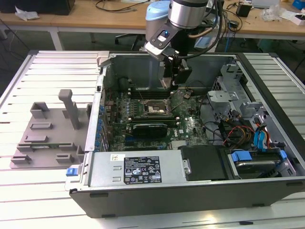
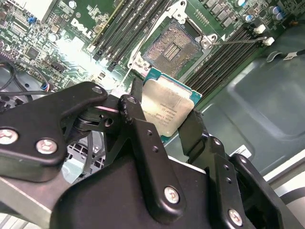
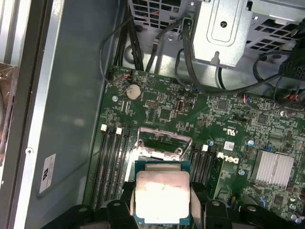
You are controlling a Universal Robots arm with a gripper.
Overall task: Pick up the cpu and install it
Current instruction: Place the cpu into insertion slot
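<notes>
A: Gripper [image 1: 175,85] status?
B: Pinching the cpu [image 2: 167,107] by two opp. edges, metal top toward cam in both wrist views. It hangs inside the computer case [image 1: 190,193], upper centre of the exterior view, above the motherboard [image 1: 188,126].
A: Socket?
B: Socket [image 2: 174,45] open, frame lifted, contacts bare, nothing seated. Chip near it, not touching.
A: Handling?
B: IMO keep chip level, edges square w/ socket, no sliding across contacts.
A: Tray?
B: Grey fixture tray [image 1: 47,138], exterior view's left. Pockets prob. vacant, hard to judge.
</notes>
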